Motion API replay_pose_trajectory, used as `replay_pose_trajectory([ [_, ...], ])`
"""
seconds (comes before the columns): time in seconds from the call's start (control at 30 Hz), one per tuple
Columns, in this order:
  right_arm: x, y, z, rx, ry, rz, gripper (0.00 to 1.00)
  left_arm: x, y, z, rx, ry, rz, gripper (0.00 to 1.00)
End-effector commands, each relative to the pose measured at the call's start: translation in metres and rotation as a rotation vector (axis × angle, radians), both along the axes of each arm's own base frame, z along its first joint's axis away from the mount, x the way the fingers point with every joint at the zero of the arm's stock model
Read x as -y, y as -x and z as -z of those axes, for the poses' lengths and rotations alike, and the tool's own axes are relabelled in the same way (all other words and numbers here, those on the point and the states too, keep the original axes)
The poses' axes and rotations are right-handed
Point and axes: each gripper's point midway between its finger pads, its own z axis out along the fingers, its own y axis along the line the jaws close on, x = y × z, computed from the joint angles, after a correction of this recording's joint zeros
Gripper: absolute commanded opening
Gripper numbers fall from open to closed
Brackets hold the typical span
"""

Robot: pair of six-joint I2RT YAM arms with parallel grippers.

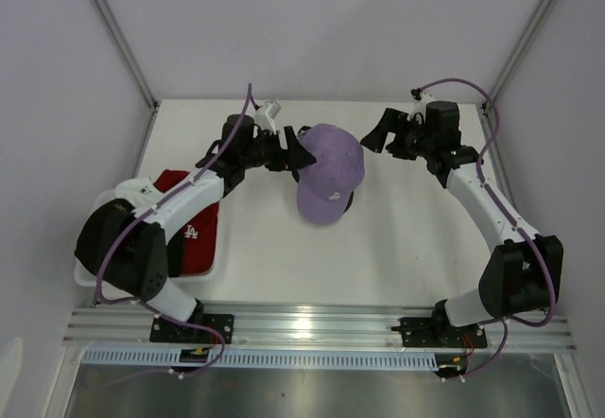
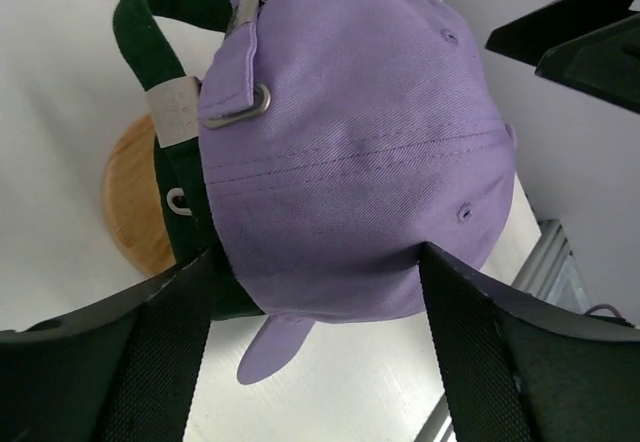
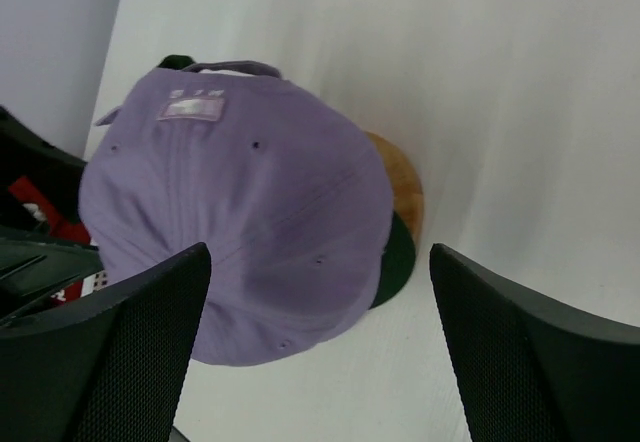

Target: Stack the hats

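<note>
The white table (image 1: 406, 248) fills the middle of the top view, with the 2 arms reaching from the bottom edge toward its upper centre. At lower left the white basket (image 1: 223, 248) holds a red cap (image 1: 194, 234), partly hidden under the left arm. The lavender cap (image 1: 329, 174) sits at the centre, on top of a darker cap (image 2: 165, 52), and both rest on the round wooden stand (image 2: 130, 202), so the stack looks to be 2 high with the red cap not yet added. The left gripper (image 1: 304, 150) is right at the lavender cap's upper-left rim, its fingers apart on either side of the cap's rear, flanking it rather than visibly pinching it. The right gripper (image 1: 371, 134) hangs just to the cap's upper right, its fingers spread wide around nothing. The main risk I see is a left finger catching the soft fabric or the metal strap buckle (image 2: 245, 110) as it backs off. That could drag the loosely seated lavender cap askew or off the stand.
</note>
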Motion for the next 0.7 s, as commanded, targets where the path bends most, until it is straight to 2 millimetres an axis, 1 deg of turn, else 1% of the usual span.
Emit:
replay_pose_trajectory([
  [0.0,-0.032,-0.002,-0.027,0.095,-0.061,-0.101,0.92,0.014,-0.008,-0.020,0.036,0.079,0.036,0.81],
  [0.03,-0.039,-0.003,-0.021,0.080,-0.061,-0.113,0.91,0.013,-0.009,-0.020,0.035,0.080,0.034,0.77],
  [0.13,-0.048,-0.005,-0.018,0.075,-0.071,-0.127,0.89,0.011,-0.011,-0.019,0.037,0.074,0.015,0.65],
  [0.17,-0.050,-0.006,-0.015,0.068,-0.074,-0.131,0.88,0.010,-0.011,-0.019,0.038,0.072,0.009,0.56],
  [0.23,-0.057,-0.005,-0.014,0.067,-0.087,-0.143,0.84,0.008,-0.011,-0.022,0.049,0.076,-0.005,0.46],
  [0.27,-0.060,-0.006,-0.014,0.066,-0.091,-0.150,0.81,0.007,-0.013,-0.022,0.052,0.074,-0.018,0.36],
  [0.3,-0.064,-0.005,-0.012,0.060,-0.094,-0.159,0.77,0.006,-0.013,-0.022,0.052,0.075,-0.025,0.31],
  [0.33,-0.067,-0.005,-0.013,0.063,-0.097,-0.166,0.75,0.005,-0.014,-0.022,0.052,0.075,-0.032,0.21],
  [0.43,-0.074,-0.007,-0.013,0.063,-0.098,-0.180,0.59,0.002,-0.018,-0.019,0.042,0.078,-0.067,0.08],
  [0.47,-0.075,-0.008,-0.019,0.075,-0.098,-0.183,0.45,0.000,-0.018,-0.016,0.027,0.082,-0.083,0.01],
  [0.53,-0.076,-0.009,-0.022,0.077,-0.093,-0.181,0.36,0.000,-0.018,-0.014,0.023,0.093,-0.085,0.01],
  [0.57,-0.076,-0.009,-0.025,0.083,-0.089,-0.179,0.28,-0.001,-0.017,-0.015,0.019,0.100,-0.088,0.01],
  [0.6,-0.075,-0.011,-0.032,0.097,-0.082,-0.168,0.25,0.000,-0.017,-0.016,0.016,0.106,-0.084,0.01],
  [0.63,-0.074,-0.011,-0.036,0.102,-0.081,-0.163,0.25,0.001,-0.016,-0.016,0.014,0.111,-0.081,0.01],
  [0.67,-0.073,-0.012,-0.041,0.114,-0.074,-0.157,0.17,0.002,-0.015,-0.018,0.008,0.122,-0.078,0.01],
])
